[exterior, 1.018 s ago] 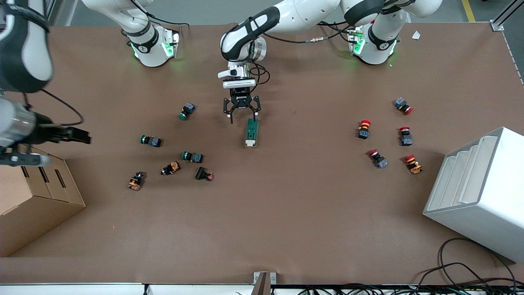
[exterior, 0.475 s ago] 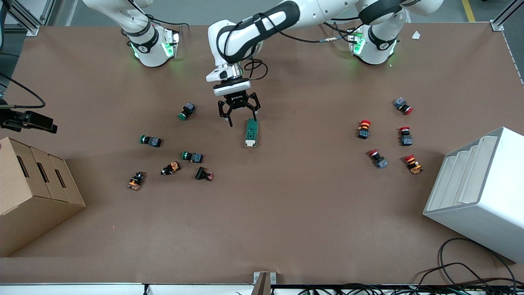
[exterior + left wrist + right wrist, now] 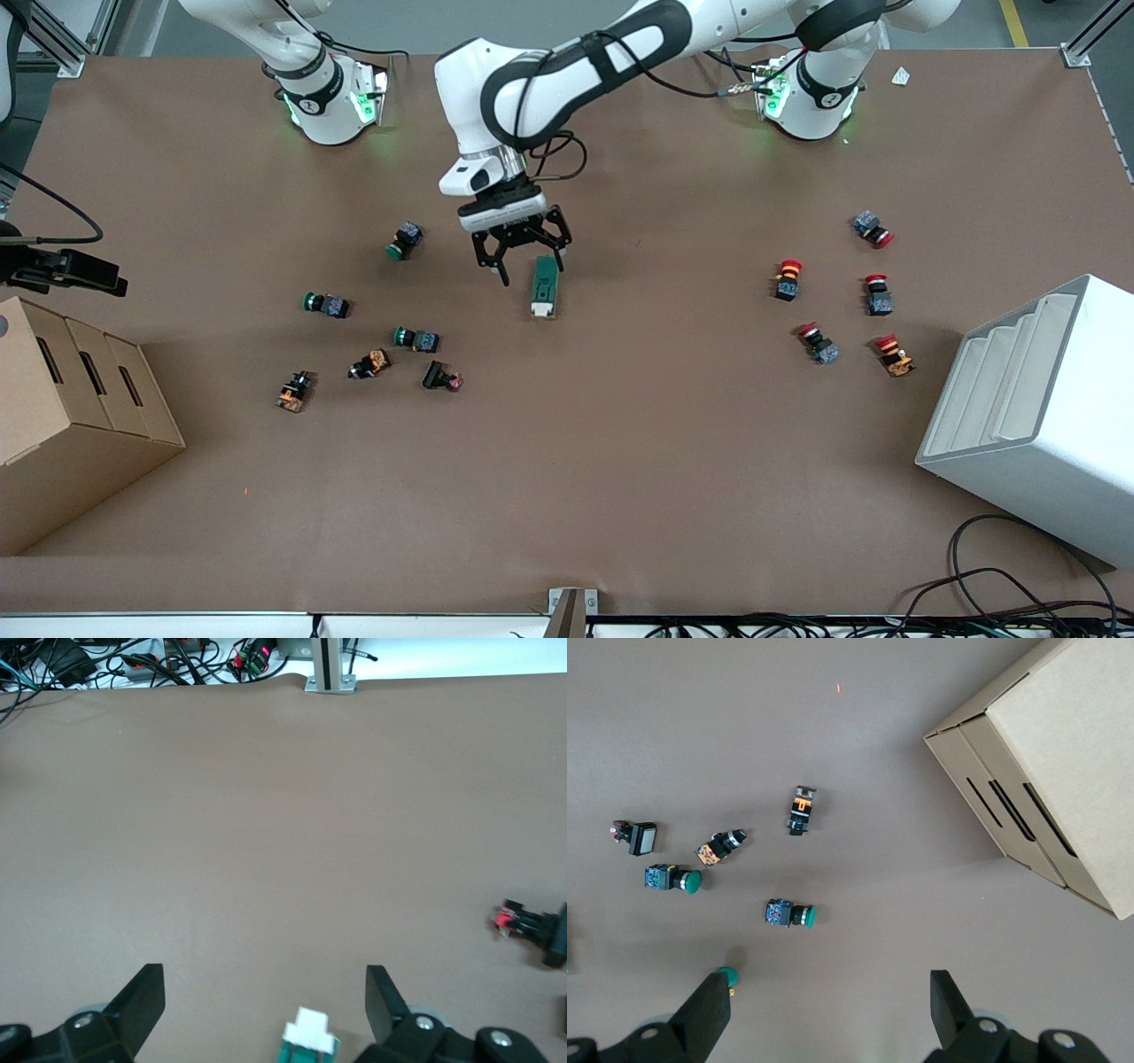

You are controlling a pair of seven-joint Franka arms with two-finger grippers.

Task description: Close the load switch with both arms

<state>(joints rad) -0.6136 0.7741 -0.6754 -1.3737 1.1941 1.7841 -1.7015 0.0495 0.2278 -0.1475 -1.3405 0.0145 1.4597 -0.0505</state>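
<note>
The load switch (image 3: pixel 544 286), a dark-green block with a white lever end nearer the front camera, lies mid-table. My left gripper (image 3: pixel 531 268) is open, well above the switch's end toward the robot bases. In the left wrist view the gripper (image 3: pixel 264 1001) is spread wide and empty, with the switch's white end (image 3: pixel 309 1034) between the fingers, closer to one of them. My right gripper (image 3: pixel 104 275) hangs over the table edge at the right arm's end, above the cardboard box. In the right wrist view it (image 3: pixel 828 1005) is open and empty.
Several green, orange and black push-buttons (image 3: pixel 416 338) lie toward the right arm's end, and red ones (image 3: pixel 788 278) toward the left arm's end. A cardboard box (image 3: pixel 71 416) and a white stepped bin (image 3: pixel 1036 416) stand at the table's two ends.
The left gripper has risen and turned a little above the load switch's end. The right arm has pulled back to the table's edge by the cardboard box.
</note>
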